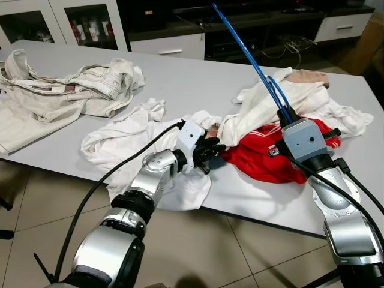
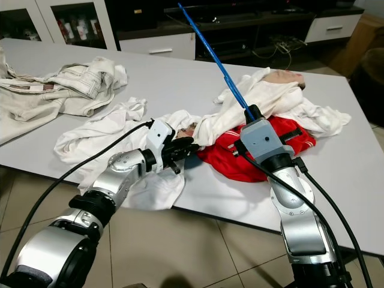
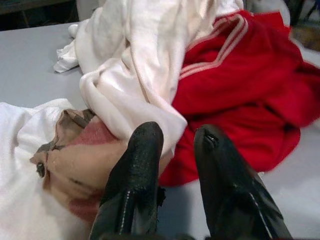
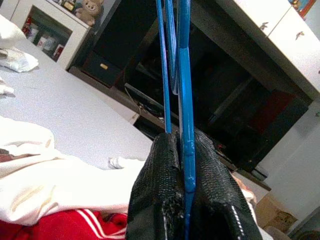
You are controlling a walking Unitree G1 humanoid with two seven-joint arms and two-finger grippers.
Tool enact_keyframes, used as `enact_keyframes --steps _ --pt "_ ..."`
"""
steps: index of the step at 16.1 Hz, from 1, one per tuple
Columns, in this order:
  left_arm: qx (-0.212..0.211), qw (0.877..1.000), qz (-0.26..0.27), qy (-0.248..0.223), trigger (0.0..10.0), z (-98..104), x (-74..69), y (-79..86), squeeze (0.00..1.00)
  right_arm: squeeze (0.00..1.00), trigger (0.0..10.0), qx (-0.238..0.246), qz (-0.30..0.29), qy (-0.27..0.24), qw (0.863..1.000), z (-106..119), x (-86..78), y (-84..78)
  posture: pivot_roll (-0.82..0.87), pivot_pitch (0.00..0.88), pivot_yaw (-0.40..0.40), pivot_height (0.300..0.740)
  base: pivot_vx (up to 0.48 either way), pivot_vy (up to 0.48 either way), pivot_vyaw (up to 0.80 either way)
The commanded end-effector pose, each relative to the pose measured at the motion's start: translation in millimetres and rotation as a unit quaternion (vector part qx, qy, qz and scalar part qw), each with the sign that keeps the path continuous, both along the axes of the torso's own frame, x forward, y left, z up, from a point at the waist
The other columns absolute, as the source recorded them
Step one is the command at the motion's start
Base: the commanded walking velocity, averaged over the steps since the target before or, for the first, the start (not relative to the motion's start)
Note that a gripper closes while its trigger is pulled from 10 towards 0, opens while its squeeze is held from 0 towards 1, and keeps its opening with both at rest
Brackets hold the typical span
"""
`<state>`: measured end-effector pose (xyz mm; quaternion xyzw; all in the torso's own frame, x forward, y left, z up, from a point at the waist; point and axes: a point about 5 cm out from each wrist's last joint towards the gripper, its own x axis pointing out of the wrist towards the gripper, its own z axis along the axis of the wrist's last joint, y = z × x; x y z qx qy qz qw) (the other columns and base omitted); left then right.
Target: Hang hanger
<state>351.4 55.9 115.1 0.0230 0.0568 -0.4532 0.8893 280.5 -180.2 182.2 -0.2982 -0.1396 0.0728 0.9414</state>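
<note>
The blue hanger [image 4: 184,90] is clamped between the closed fingers of the right gripper [image 4: 186,165] and rises steeply away from the robot, above the clothing on the counter [image 1: 198,75]. No rail or hook to receive it can be made out.

Risk: the grip is narrow and sits at one end of a long, thin frame. A fast swing of the arm would probably let the hanger pivot or slip in the pads. The free end is high up, well clear of the white garment [image 1: 264,99].

The right arm reaches forward over the red jacket with white stripes [image 1: 264,157], wrist raised. The left arm extends low over the counter edge. The left gripper [image 3: 175,142] stands slightly parted and holds nothing, its tips touching or just short of the white garment beside a pinkish cloth [image 3: 80,165]. Cream trousers [image 1: 66,90] lie well apart.
</note>
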Motion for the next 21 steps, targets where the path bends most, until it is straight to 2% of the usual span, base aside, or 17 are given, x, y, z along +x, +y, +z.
enact_keyframes --steps 1,2,4,5,6,8,9,14,15,16,21 --pt "-0.009 1.000 -0.002 -0.004 10.0 7 3.8 -0.7 0.00 0.00 10.0 -0.006 0.000 -0.012 1.000 6 -1.8 1.6 -0.04 0.023 0.048 0.723 0.000 0.000 0.00" --pt "-0.037 0.999 0.006 -0.002 10.0 11 5.8 -6.2 0.00 0.00 10.0 -0.007 0.002 -0.014 1.000 8 -3.8 3.9 -0.04 0.028 0.049 0.723 0.000 0.000 0.00" --pt "-0.039 0.999 0.010 -0.001 10.0 13 7.8 -8.4 0.00 0.00 10.0 -0.006 0.005 -0.015 1.000 8 -5.7 6.6 -0.05 0.039 0.055 0.723 0.000 0.000 0.00" --pt "-0.036 0.999 0.014 0.001 10.0 14 9.7 -9.8 0.56 0.00 10.0 -0.006 0.007 -0.016 1.000 9 -7.5 8.2 -0.06 0.045 0.058 0.723 0.000 0.000 0.00" --pt "-0.031 0.999 0.016 0.003 10.0 15 10.6 -10.5 1.00 0.00 10.0 -0.006 0.007 -0.017 1.000 10 -9.9 8.9 -0.07 0.052 0.065 0.723 0.000 0.000 0.00" --pt "-0.021 1.000 0.016 0.003 10.0 14 11.1 -11.1 1.00 0.00 10.0 -0.005 0.004 -0.017 1.000 11 -13.1 8.8 -0.08 0.058 0.070 0.723 0.000 0.000 0.00" --pt "0.016 0.999 0.033 -0.005 10.0 10 12.2 -11.3 0.00 0.00 10.0 -0.004 -0.002 -0.013 1.000 10 -17.2 7.0 -0.09 0.068 0.078 0.723 0.000 0.000 0.00" --pt "0.047 0.993 0.109 0.011 10.0 8 19.7 -6.8 0.00 0.00 10.0 -0.004 -0.005 -0.009 1.000 10 -22.4 6.3 -0.11 0.075 0.081 0.723 0.000 0.000 0.00" --pt "0.043 0.993 0.110 0.016 8.9 7 19.4 -7.8 0.00 0.00 10.0 -0.004 -0.006 -0.008 1.000 11 -22.7 5.9 -0.11 0.075 0.079 0.723 0.000 0.000 0.00" --pt "0.039 0.994 0.106 0.012 0.0 8 19.1 -9.2 0.00 0.00 10.0 -0.004 -0.006 -0.007 1.000 12 -22.7 5.8 -0.11 0.071 0.078 0.723 0.000 0.000 0.00" --pt "0.034 0.996 0.078 0.015 0.0 3 13.8 -13.2 0.00 0.00 10.0 -0.004 -0.006 -0.009 1.000 14 -19.6 5.5 -0.10 0.058 0.072 0.723 0.000 0.000 0.00"
